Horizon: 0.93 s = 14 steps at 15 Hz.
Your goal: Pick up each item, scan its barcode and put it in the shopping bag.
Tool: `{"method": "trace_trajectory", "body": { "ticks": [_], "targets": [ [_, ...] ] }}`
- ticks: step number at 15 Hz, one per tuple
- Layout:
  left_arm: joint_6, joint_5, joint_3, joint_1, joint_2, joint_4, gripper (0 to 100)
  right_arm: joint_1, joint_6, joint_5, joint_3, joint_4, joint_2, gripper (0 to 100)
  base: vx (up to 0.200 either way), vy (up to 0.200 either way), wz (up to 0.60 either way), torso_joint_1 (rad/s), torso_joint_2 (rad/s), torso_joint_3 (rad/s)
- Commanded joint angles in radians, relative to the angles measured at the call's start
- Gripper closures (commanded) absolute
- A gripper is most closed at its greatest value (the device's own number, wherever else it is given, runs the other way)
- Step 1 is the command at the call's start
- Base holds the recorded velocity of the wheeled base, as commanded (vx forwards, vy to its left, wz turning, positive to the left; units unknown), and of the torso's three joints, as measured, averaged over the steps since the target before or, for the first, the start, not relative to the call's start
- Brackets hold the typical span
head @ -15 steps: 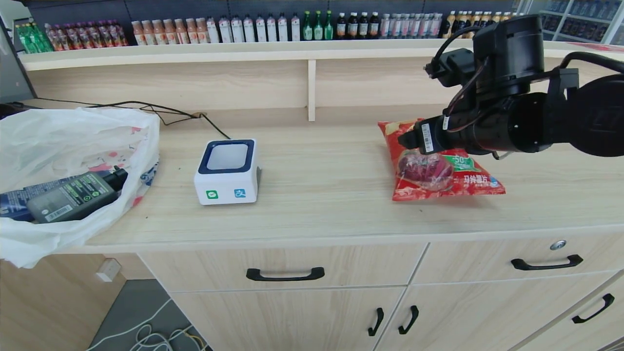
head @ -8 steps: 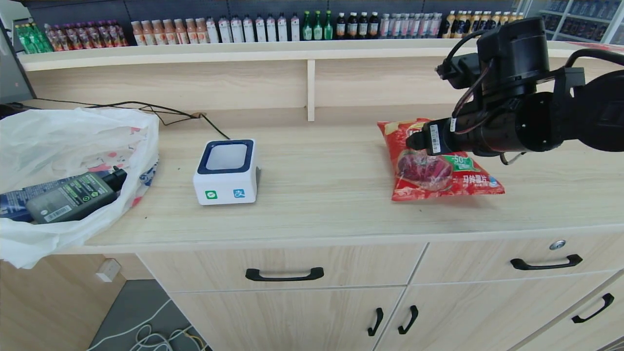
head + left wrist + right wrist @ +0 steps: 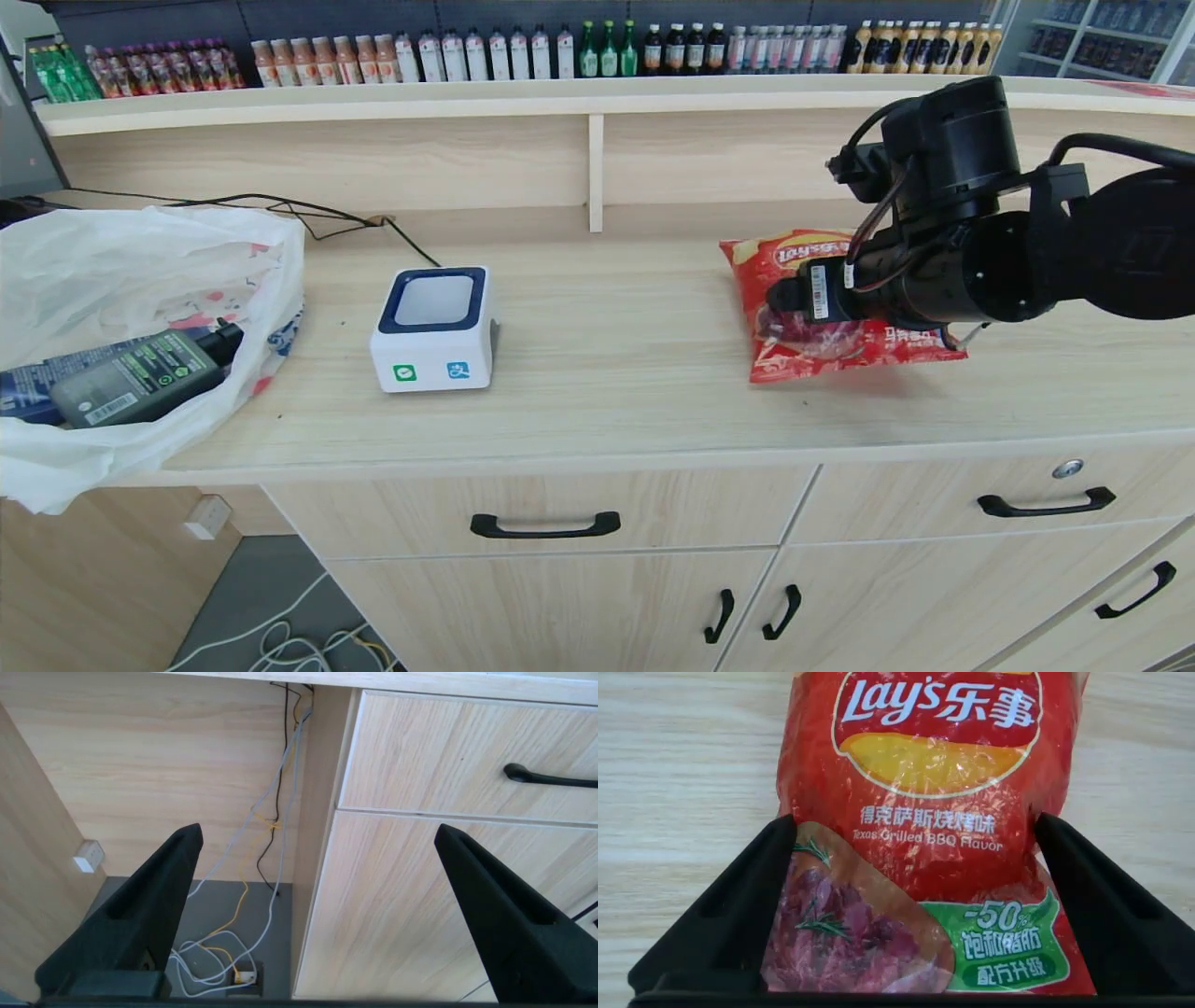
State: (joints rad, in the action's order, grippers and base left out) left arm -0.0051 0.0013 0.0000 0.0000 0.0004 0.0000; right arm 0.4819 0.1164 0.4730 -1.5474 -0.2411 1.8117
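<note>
Chip bag [image 3: 794, 257] was seen flat on the counter [image 3: 607, 308], straddled by the right gripper [image 3: 915, 826], its fingers [image 3: 738, 915] spread wide, not closed on it.

counter [image 3: 616, 327] open between scanner [image 3: 432, 329] and chip bag [image 3: 784, 257] to its right; shopping bag [image 3: 140, 261] near scanner's left, ledge wall [image 3: 373, 163] behind

Counter [image 3: 635, 392] — shopping bag [image 3: 140, 261], scanner [image 3: 434, 327], chips [image 3: 789, 254]

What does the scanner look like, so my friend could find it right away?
Start at the long wooden counter. Between the white shopping bag at its left end and the red chips on the right sits the scanner. It's the only small white cube, with a dark blue frame on top and two little icons on its front.
</note>
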Motion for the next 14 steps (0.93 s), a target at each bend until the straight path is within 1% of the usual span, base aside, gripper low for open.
{"method": "trace_trajectory", "body": {
  "ticks": [1, 2, 5, 7, 12, 14],
  "targets": [
    [0.001, 0.0, 0.0, 0.0, 0.0, 0.0, 0, 0.001, -0.001, -0.002, -0.006, 0.0, 0.009, 0, 0.0, 0.0, 0.0, 0.0, 0.0, 0.0],
    [0.001, 0.0, 0.0, 0.0, 0.0, 0.0, 0, 0.006, -0.001, -0.004, -0.014, 0.0, 0.014, 0, 0.0, 0.0, 0.0, 0.0, 0.0, 0.0],
    [-0.001, 0.0, 0.0, 0.0, 0.0, 0.0, 0, 0.012, -0.029, -0.005, -0.095, -0.024, 0.031, 0, 0.0, 0.0, 0.0, 0.0, 0.0, 0.0],
    [-0.001, 0.0, 0.0, 0.0, 0.0, 0.0, 0, 0.026, -0.034, -0.005, -0.099, -0.035, 0.044, 0, 0.0, 0.0, 0.0, 0.0, 0.0, 0.0],
    [-0.001, 0.0, 0.0, 0.0, 0.0, 0.0, 0, 0.026, -0.037, 0.006, -0.094, -0.035, 0.078, 0, 0.0, 0.0, 0.0, 0.0, 0.0, 0.0],
    [0.001, 0.0, 0.0, 0.0, 0.0, 0.0, 0, 0.026, -0.041, 0.026, -0.091, -0.035, 0.09, 0, 0.0, 0.0, 0.0, 0.0, 0.0, 0.0]
  ]
}}
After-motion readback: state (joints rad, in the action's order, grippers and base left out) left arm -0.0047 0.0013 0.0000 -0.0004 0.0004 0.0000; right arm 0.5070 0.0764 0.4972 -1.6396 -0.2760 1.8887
